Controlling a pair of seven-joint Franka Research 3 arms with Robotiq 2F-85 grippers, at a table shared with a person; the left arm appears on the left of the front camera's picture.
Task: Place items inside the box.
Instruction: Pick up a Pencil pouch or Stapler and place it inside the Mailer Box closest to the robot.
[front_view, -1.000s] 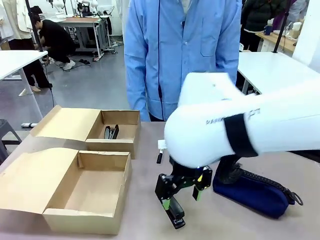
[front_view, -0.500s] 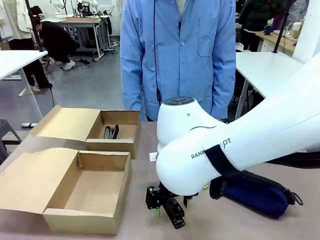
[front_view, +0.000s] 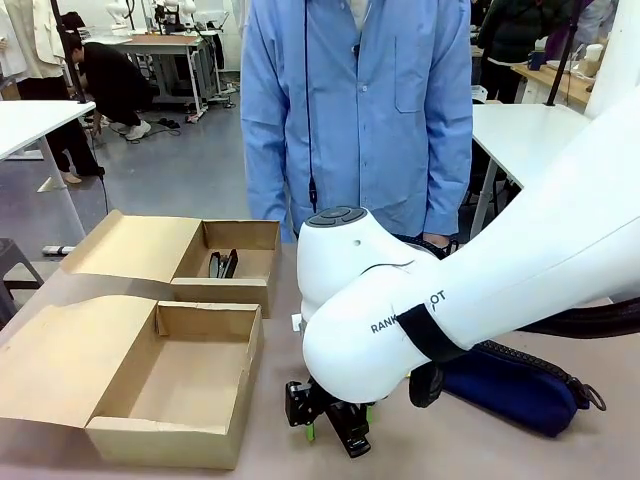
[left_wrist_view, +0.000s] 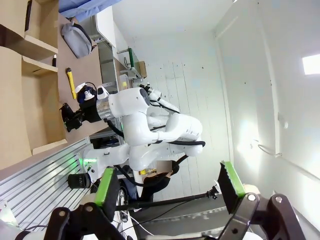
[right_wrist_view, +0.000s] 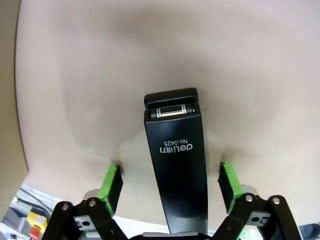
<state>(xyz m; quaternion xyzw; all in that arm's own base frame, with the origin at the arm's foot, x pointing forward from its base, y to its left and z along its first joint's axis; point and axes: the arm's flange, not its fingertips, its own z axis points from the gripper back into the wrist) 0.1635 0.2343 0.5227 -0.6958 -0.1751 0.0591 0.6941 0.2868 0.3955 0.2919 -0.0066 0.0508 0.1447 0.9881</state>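
Tabletop (right_wrist_view: 80, 75) with the black stapler (right_wrist_view: 175, 160) lying flat on it, seen along the right gripper (right_wrist_view: 171, 181). The 2 green pads (right_wrist_view: 113, 183) stand 1 on either side of the stapler's body. A strip of bare tabletop separates each pad from the stapler, so the jaws are partly apart and grip nothing.

From the front, the right gripper (front_view: 328, 418) is low over the stapler near the table's near edge, just right of the nearer cardboard box (front_view: 205, 322). The farther box (front_view: 240, 235) holds dark items against its left wall; they are too small to identify. The larger navy zip pouch (front_view: 520, 385) lies on the tabletop to the right, partly behind the right arm (front_view: 450, 290). A person in a blue coat (front_view: 360, 100) stands at the far side.

The left gripper (left_wrist_view: 167, 185) is raised, its jaws wide apart with nothing between them. Its view shows, far off, the yellow utility knife (left_wrist_view: 71, 83) and the grey-blue zip pouch (left_wrist_view: 77, 39) on the tabletop, both outside the 2 boxes.
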